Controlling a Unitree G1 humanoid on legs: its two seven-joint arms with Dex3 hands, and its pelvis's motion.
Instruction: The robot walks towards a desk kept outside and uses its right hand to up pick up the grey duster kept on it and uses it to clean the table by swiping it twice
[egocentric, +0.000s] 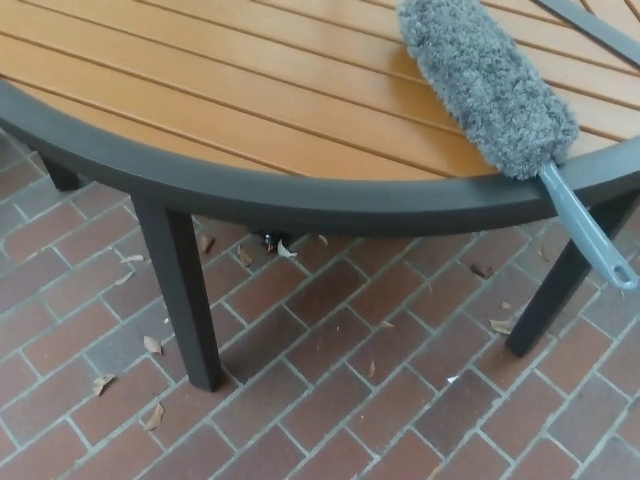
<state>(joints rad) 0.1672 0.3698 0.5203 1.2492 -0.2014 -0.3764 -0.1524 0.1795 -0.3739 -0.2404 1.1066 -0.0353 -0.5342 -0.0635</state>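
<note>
Duster of fluffy grey fibre (486, 82) lies on the round table with orange wooden slats (250, 190), which the frame cuts off. Its grey-blue handle sticks out past the dark rim. Neither hand shows, so I cannot tell the fingers.

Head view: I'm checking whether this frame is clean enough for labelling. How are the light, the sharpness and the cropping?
Head view: soft, even daylight with no glare on the wooden table top; only a dim shadow under the table on the brick floor. The grey duster shows its fibres fairly sharply, the bricks are slightly soft. The duster's handle nearly reaches the right edge; no robot hand shows.
</note>
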